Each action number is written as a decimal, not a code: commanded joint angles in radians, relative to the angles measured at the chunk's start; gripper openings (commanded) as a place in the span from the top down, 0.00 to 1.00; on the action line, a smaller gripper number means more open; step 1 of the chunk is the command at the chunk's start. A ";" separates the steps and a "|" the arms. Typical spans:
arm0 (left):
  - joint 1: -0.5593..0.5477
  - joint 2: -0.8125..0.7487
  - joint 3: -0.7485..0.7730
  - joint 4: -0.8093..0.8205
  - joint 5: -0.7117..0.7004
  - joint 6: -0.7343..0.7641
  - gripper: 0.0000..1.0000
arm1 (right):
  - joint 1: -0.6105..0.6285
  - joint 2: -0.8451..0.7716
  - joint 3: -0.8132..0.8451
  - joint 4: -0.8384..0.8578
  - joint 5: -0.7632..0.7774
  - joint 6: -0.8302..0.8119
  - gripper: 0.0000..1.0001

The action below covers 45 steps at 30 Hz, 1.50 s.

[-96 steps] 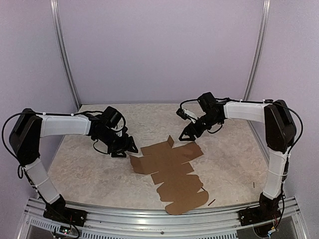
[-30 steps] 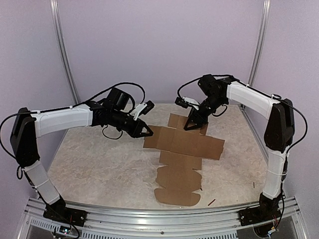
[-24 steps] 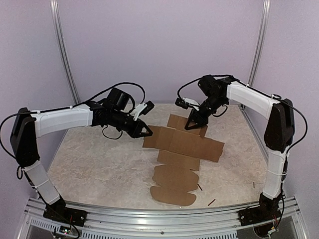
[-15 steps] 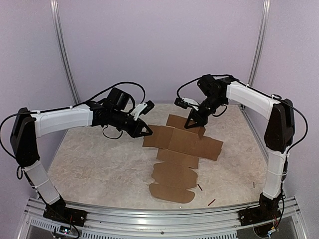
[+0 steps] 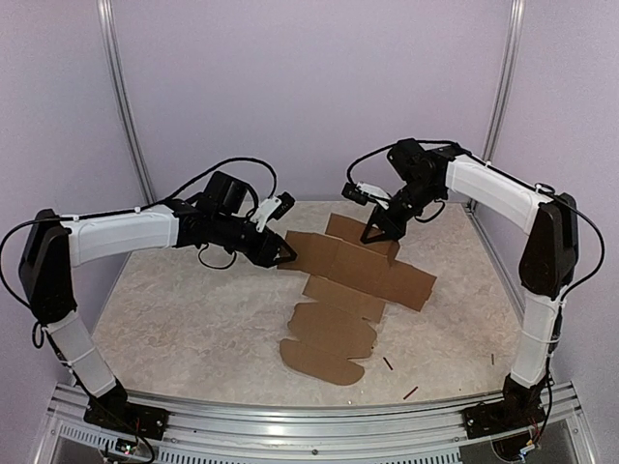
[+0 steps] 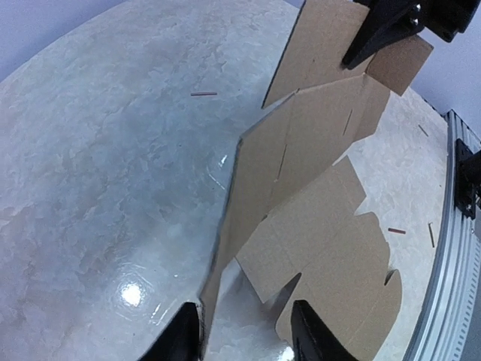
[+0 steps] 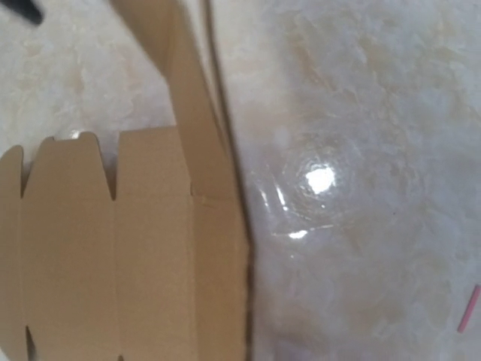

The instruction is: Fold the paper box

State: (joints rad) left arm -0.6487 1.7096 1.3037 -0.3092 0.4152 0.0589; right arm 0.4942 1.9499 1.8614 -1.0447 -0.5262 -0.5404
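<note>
Two grippers stood at the far end of the paper box (image 5: 353,280), a flat brown sheet on the table (image 5: 184,319) with its far part raised. The right gripper (image 5: 372,234) was clamped on a far flap. The left gripper (image 5: 282,253) had its fingers (image 6: 184,335) apart, with the sheet's left edge between them.

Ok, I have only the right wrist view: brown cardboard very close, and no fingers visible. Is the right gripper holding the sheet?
Observer: Yes. The left wrist view shows the right gripper shut on a far flap of the paper box.
Operator: And the other arm?
Observer: The left gripper is open; its jaws stand apart around the sheet's left edge.
Operator: Does the sheet lie flat?
Observer: No. From above, only its near rounded end seems to rest on the table; the far part is raised.
</note>
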 commanded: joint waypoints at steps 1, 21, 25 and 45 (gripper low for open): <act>0.014 -0.092 -0.152 0.091 -0.063 -0.050 0.42 | -0.009 -0.042 -0.016 0.011 0.013 0.025 1.00; -0.009 -0.031 -0.450 0.794 -0.104 -0.421 0.28 | -0.062 -0.067 -0.026 0.036 -0.152 0.131 1.00; -0.017 0.026 -0.435 0.831 -0.054 -0.424 0.31 | -0.072 -0.071 -0.033 0.048 -0.171 0.153 1.00; -0.060 0.106 -0.338 0.860 0.054 -0.388 0.66 | -0.107 -0.060 -0.044 0.068 -0.251 0.192 1.00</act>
State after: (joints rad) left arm -0.6907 1.8000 0.9344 0.5385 0.4286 -0.3511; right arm 0.4004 1.9144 1.8328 -0.9962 -0.7471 -0.3679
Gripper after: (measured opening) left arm 0.379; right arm 0.013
